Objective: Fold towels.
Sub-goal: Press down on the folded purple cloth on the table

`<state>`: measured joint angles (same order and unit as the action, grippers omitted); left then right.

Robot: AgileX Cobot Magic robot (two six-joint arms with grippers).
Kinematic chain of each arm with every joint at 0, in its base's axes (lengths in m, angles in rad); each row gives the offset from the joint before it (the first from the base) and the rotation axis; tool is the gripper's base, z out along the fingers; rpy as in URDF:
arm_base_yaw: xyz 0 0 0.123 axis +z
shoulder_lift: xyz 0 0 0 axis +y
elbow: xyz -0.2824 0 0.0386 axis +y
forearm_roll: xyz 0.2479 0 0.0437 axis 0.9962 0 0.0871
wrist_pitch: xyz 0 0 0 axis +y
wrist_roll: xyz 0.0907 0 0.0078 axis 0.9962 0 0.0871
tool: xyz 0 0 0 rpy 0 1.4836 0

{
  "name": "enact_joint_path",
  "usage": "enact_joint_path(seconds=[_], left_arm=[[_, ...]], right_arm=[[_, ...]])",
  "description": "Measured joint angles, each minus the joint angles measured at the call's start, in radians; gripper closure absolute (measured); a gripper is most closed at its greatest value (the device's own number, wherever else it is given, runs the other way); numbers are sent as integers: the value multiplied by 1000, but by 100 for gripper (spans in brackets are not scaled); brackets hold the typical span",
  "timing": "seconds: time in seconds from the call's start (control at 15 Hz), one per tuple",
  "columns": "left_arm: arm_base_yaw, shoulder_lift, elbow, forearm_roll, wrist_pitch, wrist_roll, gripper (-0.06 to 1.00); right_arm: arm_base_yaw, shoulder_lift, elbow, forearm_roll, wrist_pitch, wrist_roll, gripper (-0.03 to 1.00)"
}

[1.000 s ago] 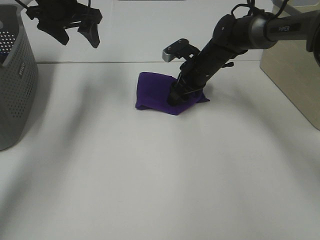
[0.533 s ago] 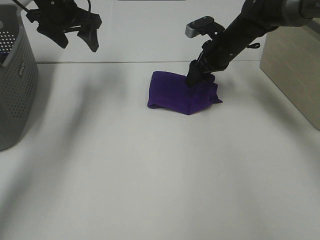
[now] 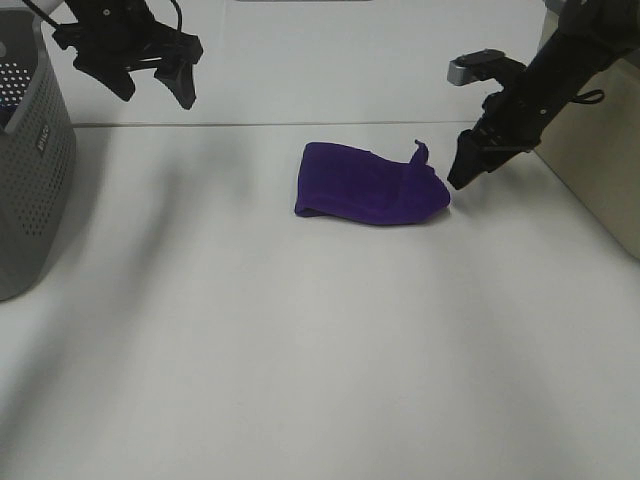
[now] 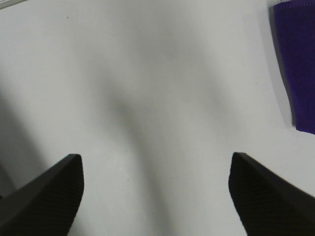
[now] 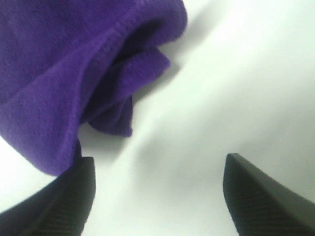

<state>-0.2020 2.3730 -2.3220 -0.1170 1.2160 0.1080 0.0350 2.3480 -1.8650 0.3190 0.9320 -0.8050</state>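
The deep purple towel point(image 3: 370, 185) lies folded in a loose bundle on the white table, with one corner sticking up at its right end. My right gripper point(image 3: 463, 172) is open just right of that end, close to the table and not touching the cloth. The right wrist view shows the towel's bunched folds point(image 5: 64, 73) ahead of the open gripper point(image 5: 157, 196). My left gripper point(image 3: 155, 85) hangs open and empty high at the back left. The left wrist view shows the open gripper point(image 4: 155, 196) over bare table, with one towel edge point(image 4: 298, 64) far off.
A grey perforated basket point(image 3: 30, 160) stands at the left edge of the table. A beige box point(image 3: 590, 160) stands at the right edge, close behind my right arm. The table point(image 3: 300, 350) is white and bare in front of the towel.
My right gripper has let go of the towel and drawn back to the right. The towel now lies flatter, shifted right from a second ago. The left arm has barely moved.
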Motion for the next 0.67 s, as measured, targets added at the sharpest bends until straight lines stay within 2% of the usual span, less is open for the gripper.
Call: enact_joint_path(seconds=[0.13, 0.2, 0.4, 0.47, 0.67], left_arm=[[0, 0, 0, 0, 0, 3, 20], [0, 0, 0, 0, 0, 3, 20], [0, 0, 0, 0, 0, 3, 20], [0, 0, 0, 0, 0, 3, 20], [0, 0, 0, 0, 0, 3, 20]], right_arm=[[-13, -23, 0, 13, 39, 13, 25], [-5, -43, 0, 71, 46, -9, 25], [80, -56, 0, 299, 38, -261, 25], [121, -46, 0, 338, 4, -304, 25], [181, 3, 0, 357, -125, -334, 25]])
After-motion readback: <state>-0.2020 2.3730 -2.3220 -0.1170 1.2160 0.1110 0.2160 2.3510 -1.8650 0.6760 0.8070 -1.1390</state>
